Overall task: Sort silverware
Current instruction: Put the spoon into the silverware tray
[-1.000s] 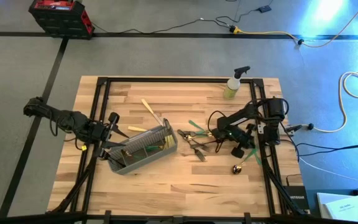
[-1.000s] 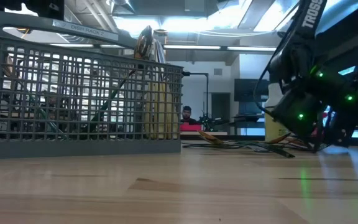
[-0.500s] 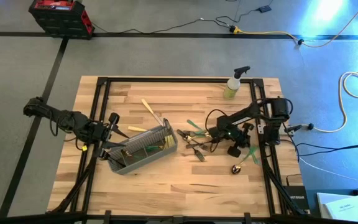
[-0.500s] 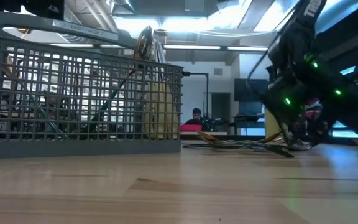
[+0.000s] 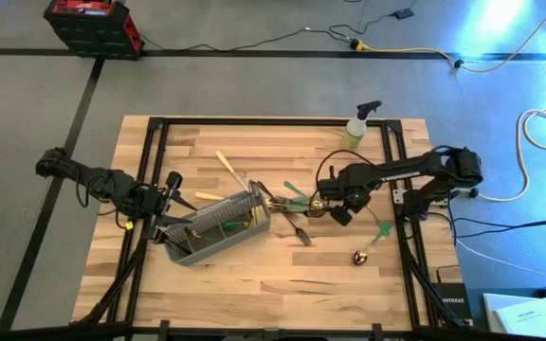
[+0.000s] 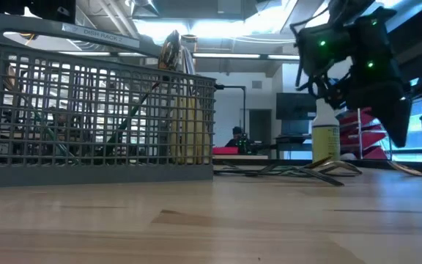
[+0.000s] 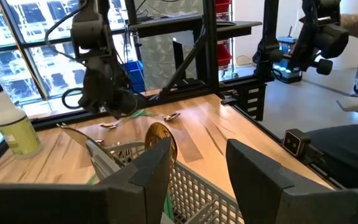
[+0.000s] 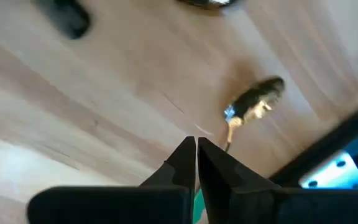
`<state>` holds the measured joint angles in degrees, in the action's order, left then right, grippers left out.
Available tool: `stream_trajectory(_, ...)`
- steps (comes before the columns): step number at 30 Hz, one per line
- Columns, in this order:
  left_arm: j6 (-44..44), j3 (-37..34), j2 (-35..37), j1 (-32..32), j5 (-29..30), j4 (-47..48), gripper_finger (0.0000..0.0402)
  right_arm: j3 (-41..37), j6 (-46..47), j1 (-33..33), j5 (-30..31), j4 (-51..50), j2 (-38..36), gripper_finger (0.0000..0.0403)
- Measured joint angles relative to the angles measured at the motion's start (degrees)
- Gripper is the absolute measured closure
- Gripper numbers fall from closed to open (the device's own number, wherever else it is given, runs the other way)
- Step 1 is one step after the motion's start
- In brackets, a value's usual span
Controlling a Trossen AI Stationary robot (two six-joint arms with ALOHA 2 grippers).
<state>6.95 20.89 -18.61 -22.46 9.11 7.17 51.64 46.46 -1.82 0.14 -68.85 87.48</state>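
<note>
Wooden tabletop with a black frame, grey floor around it, a yellow-green spray bottle (image 5: 354, 134) standing at the far edge.

Right gripper (image 5: 356, 205) is now reaching left across the table, over the loose silverware (image 5: 295, 224) beside the basket (image 5: 218, 227). A second ago it was sitting lower and further right, close to the right rail; the arm has been swinging up and stretching inward since. Its fingers (image 8: 187, 163) are pressed together, and a slim green handle seems to be trailing below them in the wrist view, though whether it is truly pinched cannot be confirmed. A gold spoon (image 5: 360, 256) is lying alone near the right rail, its handle green.

Left gripper (image 5: 164, 210) is waiting at the left end of the basket, fingers (image 7: 146, 175) partly spread, holding nothing visible. It has not been shifting.

Basket is already holding several upright pieces, one gold head (image 7: 161, 138) showing above the rim. More are lying on the wood at its far side.

Reading: the right arm is likely carrying or fetching a piece toward the basket; much remains loose, so sorting is about midway.
</note>
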Motion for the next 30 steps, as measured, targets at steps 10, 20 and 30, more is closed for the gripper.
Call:
stream_trajectory(10, -0.1, 0.0, 0.0, 0.0, -0.1, 0.1, 0.0261, -1.7, 13.9, 7.2, 0.3, -1.3, 0.0, 0.0355)
stream_trajectory(20, -0.5, 0.0, 0.0, 0.0, -0.2, 0.8, 0.0261, -14.5, 17.7, 7.1, -2.8, 7.8, -0.2, 0.0248)
stream_trajectory(30, -0.5, 0.0, 0.0, 0.0, -0.2, 0.8, 0.0261, -15.3, 12.1, 7.0, -2.7, 10.6, -0.2, 0.029)
